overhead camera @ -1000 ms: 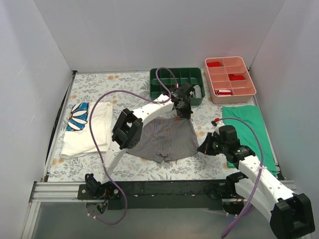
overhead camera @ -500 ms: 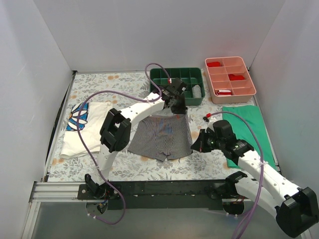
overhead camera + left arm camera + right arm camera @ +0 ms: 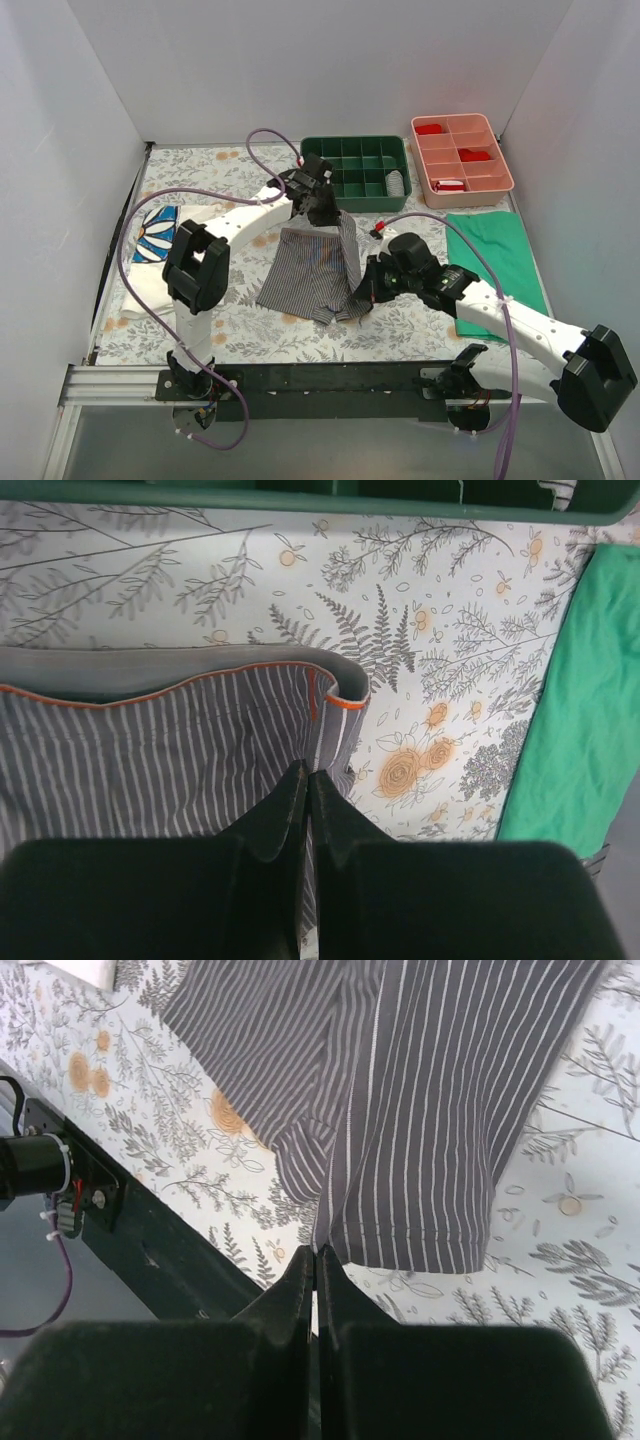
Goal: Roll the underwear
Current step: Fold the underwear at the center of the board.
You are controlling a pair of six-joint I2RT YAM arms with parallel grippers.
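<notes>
The table (image 3: 200, 165), covered in a pale leaf-and-flower print, fills the floor of the white-walled booth. At its right edge lies a plain green cloth (image 3: 495, 255), spread flat, and at its left edge a white cloth (image 3: 185, 260) with a blue daisy print. The underwear (image 3: 305, 275), grey-and-white striped boxer shorts, lies near the middle of the table, between those two cloths and just in front of the trays. Its left part is flat on the print, while its right side is lifted off the surface and drawn over toward the left. Along the far side stand a green compartment tray (image 3: 355, 140) and, to its right, a pink one (image 3: 468, 198) holding a few red pieces (image 3: 433, 128). The left pincer (image 3: 328, 215) is at the far right corner of the shorts, its fingers pressed together on the striped fabric just below the orange-edged grey waistband. The right pincer (image 3: 370, 290) is at the near right leg, fingers likewise closed tight, clamped on the hem of that leg.
</notes>
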